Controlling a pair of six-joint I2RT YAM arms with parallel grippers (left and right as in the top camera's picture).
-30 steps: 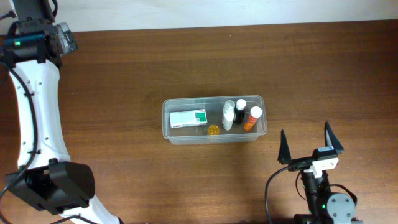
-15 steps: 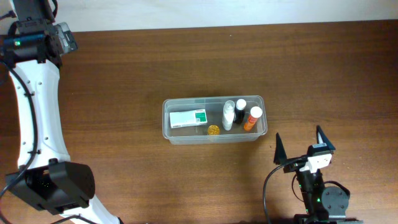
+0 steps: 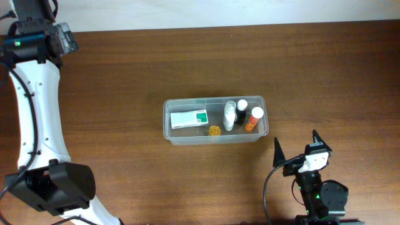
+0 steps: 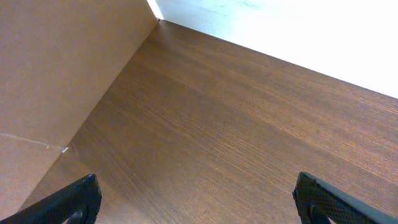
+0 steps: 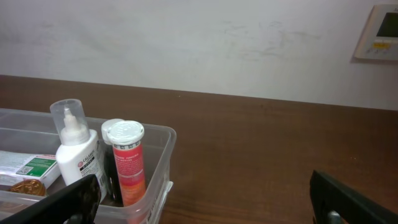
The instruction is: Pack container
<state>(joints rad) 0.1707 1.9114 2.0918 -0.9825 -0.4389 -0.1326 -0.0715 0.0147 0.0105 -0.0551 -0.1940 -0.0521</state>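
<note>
The clear plastic container [image 3: 215,120] sits mid-table. Inside it lie a white and green box [image 3: 189,119], a small gold disc [image 3: 214,130], a white bottle [image 3: 229,115], a dark bottle [image 3: 241,110] and an orange tube [image 3: 253,119]. My right gripper [image 3: 295,150] hovers open near the front edge, right of and in front of the container, with nothing between its fingers. Its wrist view shows the container's right end [image 5: 163,163] with the white bottle [image 5: 76,151] and orange tube [image 5: 126,163] upright. My left gripper [image 4: 198,200] is open over bare wood at the far left back.
The left arm [image 3: 34,106] runs along the table's left side. A brown board [image 4: 56,81] stands at the left in the left wrist view. A pale wall [image 5: 199,43] rises behind the table's back edge, with a small wall panel [image 5: 377,31] on it.
My right gripper has drawn back toward the front edge and slightly left, still open. The container, its contents and the left arm have not moved.
</note>
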